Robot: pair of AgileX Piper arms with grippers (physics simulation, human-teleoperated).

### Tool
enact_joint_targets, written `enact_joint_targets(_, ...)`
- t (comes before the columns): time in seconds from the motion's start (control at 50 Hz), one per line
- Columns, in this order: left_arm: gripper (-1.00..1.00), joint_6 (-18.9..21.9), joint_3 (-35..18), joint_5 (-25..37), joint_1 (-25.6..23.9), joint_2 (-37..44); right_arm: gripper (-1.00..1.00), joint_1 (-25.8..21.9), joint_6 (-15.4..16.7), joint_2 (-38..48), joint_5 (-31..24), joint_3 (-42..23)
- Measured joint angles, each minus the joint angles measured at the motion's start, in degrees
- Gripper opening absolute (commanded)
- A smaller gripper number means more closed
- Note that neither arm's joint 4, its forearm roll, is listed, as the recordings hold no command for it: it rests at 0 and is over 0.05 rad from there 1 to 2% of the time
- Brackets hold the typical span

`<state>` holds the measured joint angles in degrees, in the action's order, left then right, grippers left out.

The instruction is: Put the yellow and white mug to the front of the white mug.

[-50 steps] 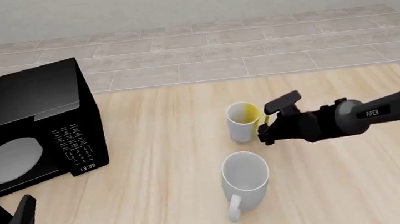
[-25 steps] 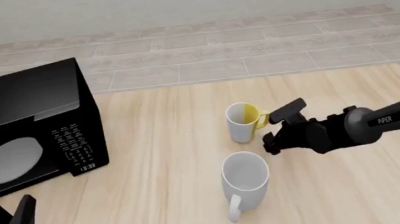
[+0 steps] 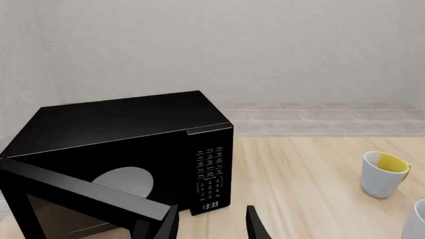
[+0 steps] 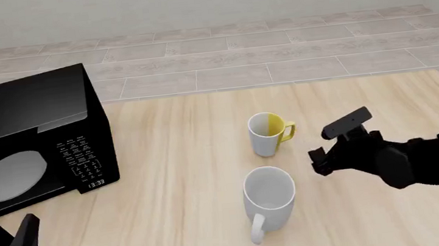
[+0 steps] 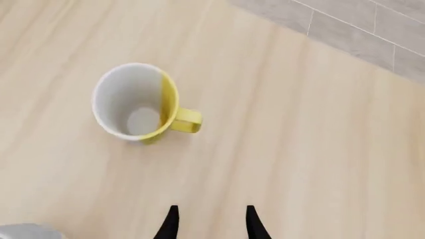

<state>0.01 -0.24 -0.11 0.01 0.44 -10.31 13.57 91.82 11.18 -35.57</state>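
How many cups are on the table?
2: the yellow and white mug stands upright mid-table; the white mug stands just nearer the camera, handle toward it. None look hidden.

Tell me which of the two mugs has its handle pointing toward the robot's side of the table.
The white mug: its handle sticks out toward the near edge. The yellow and white mug behind it has its yellow handle pointing right, toward the right gripper.

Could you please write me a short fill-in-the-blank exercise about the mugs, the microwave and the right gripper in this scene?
1. The handle of the yellow and white mug is coloured ____.
2. The right gripper holds ____.
3. In the front view, the white mug stands ____ the camera than the two-tone mug.
4. The door of the black microwave is ____.

Missing words: yellow; nothing; nearer; open
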Motion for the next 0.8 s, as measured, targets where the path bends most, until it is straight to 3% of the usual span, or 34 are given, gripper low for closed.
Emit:
enact_joint_targets(0.4, 1.0, 0.0, 0.0, 0.0, 0.0, 0.0, 1.0, 0.87, -1.67, -21.58, -1.71, 11.42)
enact_joint_targets(0.8, 1.0, 0.0, 0.0, 0.0, 0.0, 0.0, 1.0, 4.03, -2.19, -48.1, -12.4, 16.88)
